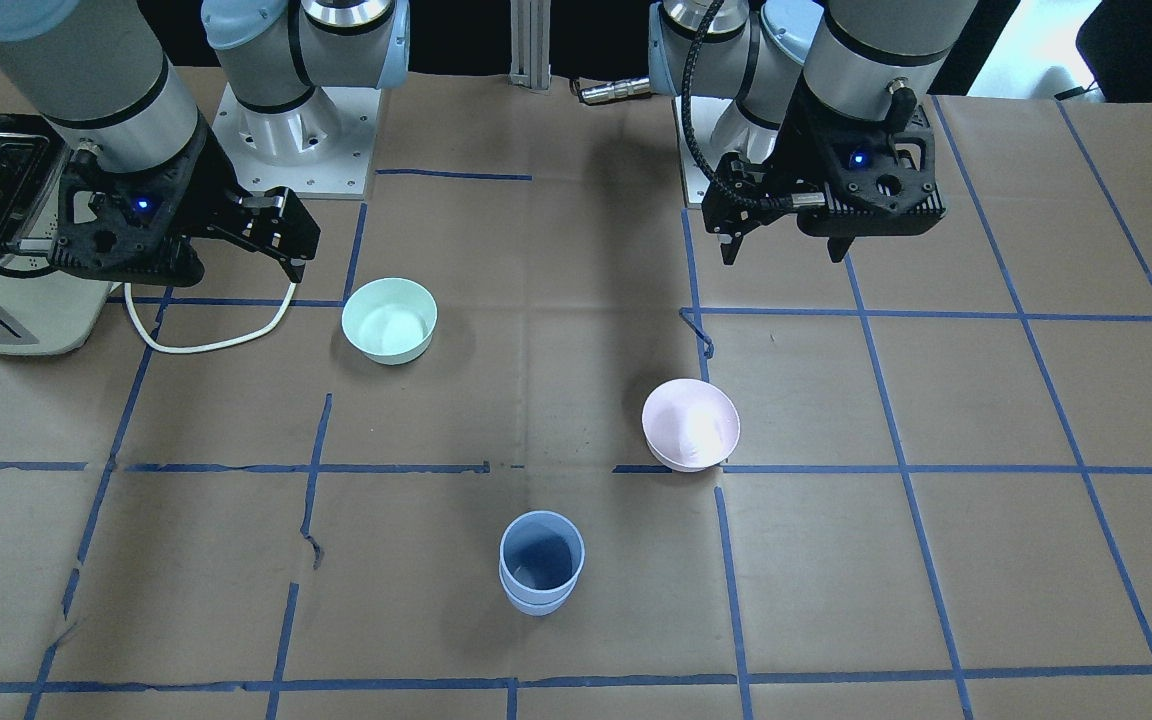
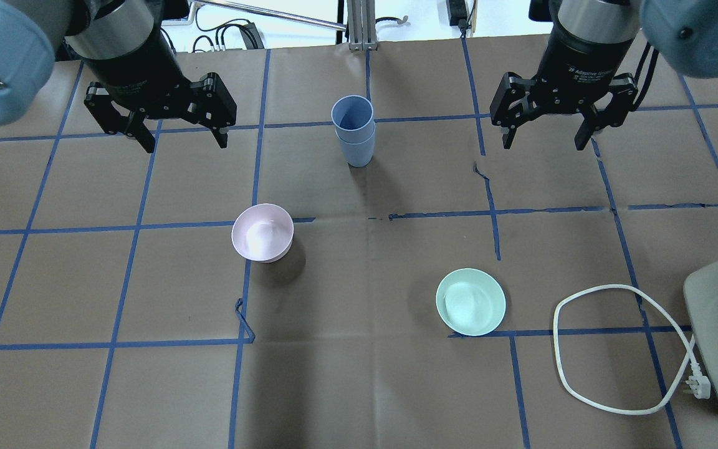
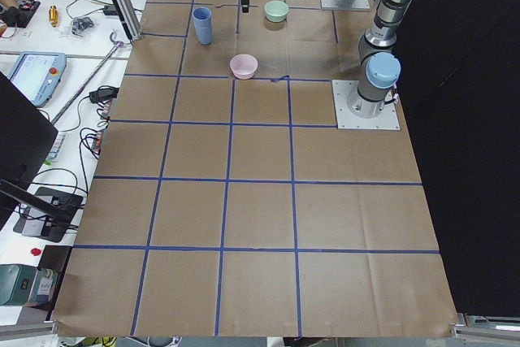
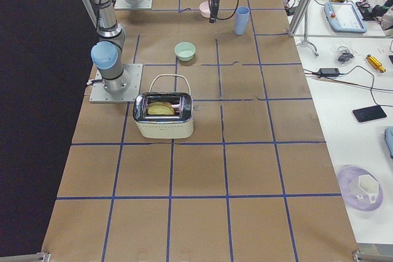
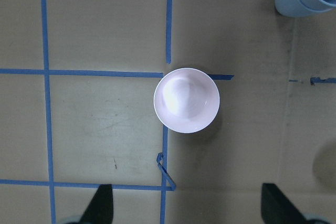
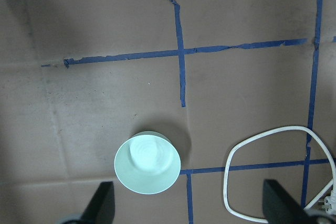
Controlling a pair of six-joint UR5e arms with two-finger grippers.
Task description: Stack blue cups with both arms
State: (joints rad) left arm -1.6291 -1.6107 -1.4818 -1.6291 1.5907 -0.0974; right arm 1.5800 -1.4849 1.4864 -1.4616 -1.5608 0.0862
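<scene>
Grip on nothing: left gripper point(image 2: 184, 140) spread wide and empty, right gripper point(image 2: 543, 140) likewise, both hanging above the table to either side of the blue cups point(image 2: 354, 137), which stand upright and nested one inside the other. Probably light, stiff, thin-walled and rather slick; best pinched gently across the upper wall near the rim. Seen from overhead: two stacked lips. Seen from the wrists: only a corner of the stack, plus pink bowl point(image 5: 186, 99) below the left, mint-green bowl point(image 6: 148, 162) below the right.
</scene>
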